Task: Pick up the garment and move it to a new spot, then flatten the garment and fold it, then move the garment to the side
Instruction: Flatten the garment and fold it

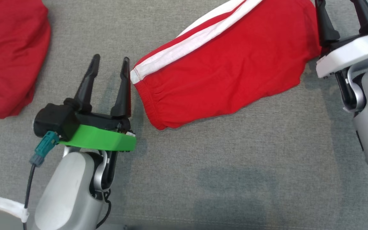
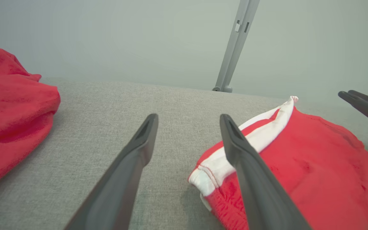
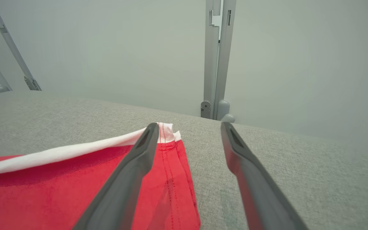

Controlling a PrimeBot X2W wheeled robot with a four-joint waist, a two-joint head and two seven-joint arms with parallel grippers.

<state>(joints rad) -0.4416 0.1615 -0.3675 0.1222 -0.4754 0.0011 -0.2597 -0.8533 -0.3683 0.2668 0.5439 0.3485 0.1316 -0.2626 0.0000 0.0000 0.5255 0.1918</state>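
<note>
At the far left of the head view, a crumpled heap of plain red cloth (image 1: 11, 54) is seen on the grey woven table cover (image 1: 235, 166), well apart from the work. Next along, the left gripper (image 1: 111, 59) is found with its two dark fingers spread wide and nothing between them. Its inner finger stands just beside the white-tipped waistband corner of the garment; whether it touches cannot be told.

In the middle lies the task's thing, a pair of red fabric shorts with white side stripes (image 1: 228, 70). It is laid slantwise across the cover, with the gathered elastic waistband at the lower left and the leg hem at the upper right. It appears to be laid double and fairly flat, with slight puckers.

At the far right, the right gripper (image 1: 342, 16) is seen at the hem end, likewise spread wide and empty. In the right wrist view, one finger is seen above the stitched hem corner and the other above bare cover.

The shorts are judged to be light, soft and limp. No shape would be kept once they are lifted, and any unsupported part would sag. Little sliding is expected on the rough weave.

A hold is best taken at the two ends, at the waistband corner and the hem corner, where the seams give thickness. All layers should be pinched together so that the doubling is not pulled apart.
</note>
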